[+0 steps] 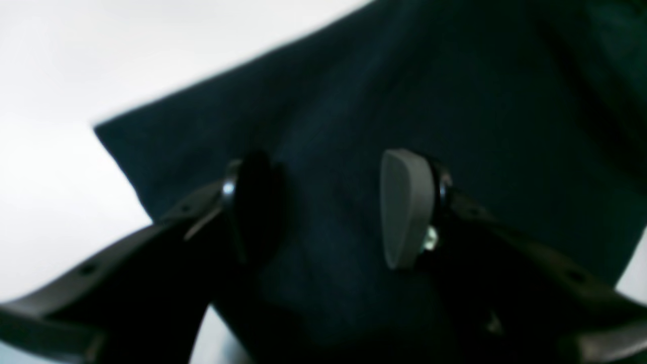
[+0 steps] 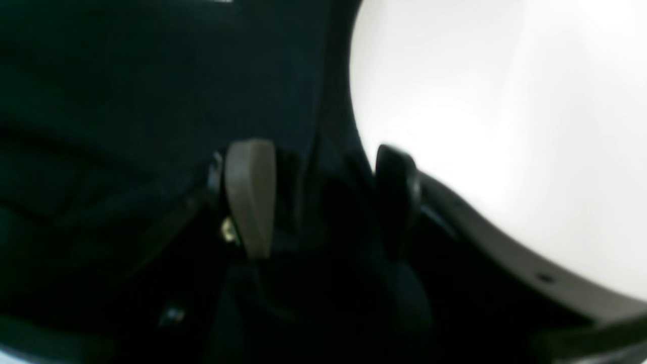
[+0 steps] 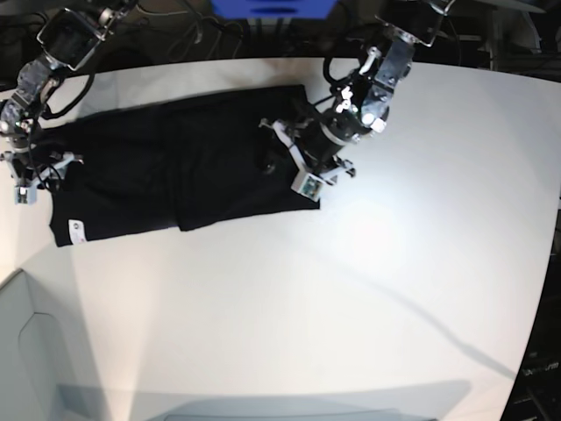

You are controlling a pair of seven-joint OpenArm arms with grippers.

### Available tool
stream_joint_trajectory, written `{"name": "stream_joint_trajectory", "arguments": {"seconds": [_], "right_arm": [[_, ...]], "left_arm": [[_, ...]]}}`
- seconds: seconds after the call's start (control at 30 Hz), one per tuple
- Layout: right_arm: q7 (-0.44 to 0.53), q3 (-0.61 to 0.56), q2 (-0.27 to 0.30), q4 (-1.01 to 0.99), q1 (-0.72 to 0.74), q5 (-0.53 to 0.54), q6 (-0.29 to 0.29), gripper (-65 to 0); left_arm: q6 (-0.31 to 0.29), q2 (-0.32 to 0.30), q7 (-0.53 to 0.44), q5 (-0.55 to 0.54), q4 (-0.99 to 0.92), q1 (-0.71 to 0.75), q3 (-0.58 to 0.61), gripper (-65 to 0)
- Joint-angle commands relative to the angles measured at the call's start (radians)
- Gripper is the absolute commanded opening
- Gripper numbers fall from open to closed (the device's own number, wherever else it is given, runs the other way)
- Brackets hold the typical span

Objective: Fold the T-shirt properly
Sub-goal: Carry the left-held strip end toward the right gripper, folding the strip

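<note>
The black T-shirt lies flat and partly folded on the white table, with a small white tag at its lower left corner. No print shows. My left gripper is open over the shirt's right end. In the left wrist view, the left gripper has its jaws wide apart with black cloth beneath and between them. My right gripper is at the shirt's left edge. In the right wrist view, the right gripper is open and straddles a dark cloth edge.
Cables and arm bases crowd the table's far edge. A pale raised panel stands at the lower left. White tabletop shows beside the cloth in the left wrist view and in the right wrist view.
</note>
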Motion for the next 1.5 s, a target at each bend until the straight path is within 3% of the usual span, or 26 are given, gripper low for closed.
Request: {"name": "stream_joint_trajectory", "arguments": {"seconds": [0.0,0.37,0.43,0.57,0.6,0.87,1.1,1.3,1.47], "right_arm": [[0.015,0.001,0.017,-0.001,0.011,0.009,-0.008,-32.4],[0.013,-0.005,0.014,-0.052,0.006,0.007,-0.008,-35.6],[0.013,-0.005,0.016,-0.052,-0.005,0.007,-0.008,-42.2],[0.013,-0.056,0.017,-0.052,-0.017,0.006,-0.008,-63.1],[0.013,-0.062,0.017,-0.047,-0.025,0.006,-0.008,-65.0],[0.013,-0.054,-0.001,0.145,-0.045,0.012,-0.008,-65.0],[0.012,-0.056,-0.106,0.425,-0.072,0.014,-0.008,-65.0],[0.012,-0.071,-0.218,0.610,-0.114,0.014,-0.008,-65.0],[0.013,-0.208,-0.265,0.731,-0.186,0.015,-0.008,-65.0]], "left_arm": [[0.000,0.008,0.010,-0.006,-0.015,-0.011,-0.002,-31.1],[0.002,0.000,0.008,-0.006,-0.077,-0.031,-0.004,-31.1],[0.002,0.000,0.008,-0.006,-0.077,-0.031,-0.005,-31.1],[0.002,0.005,0.008,-0.006,-0.077,-0.032,-0.042,-31.1],[0.002,0.008,0.008,-0.006,-0.077,-0.032,-0.057,-31.1],[0.002,0.008,0.010,-0.006,-0.045,-0.037,-0.103,-31.1],[0.002,0.009,0.017,-0.012,0.076,-0.026,-0.125,-31.1],[0.000,0.001,0.017,-0.014,0.249,0.071,-0.208,-31.1],[-0.005,0.000,0.017,-0.012,0.266,0.154,-0.357,-31.1]]}}
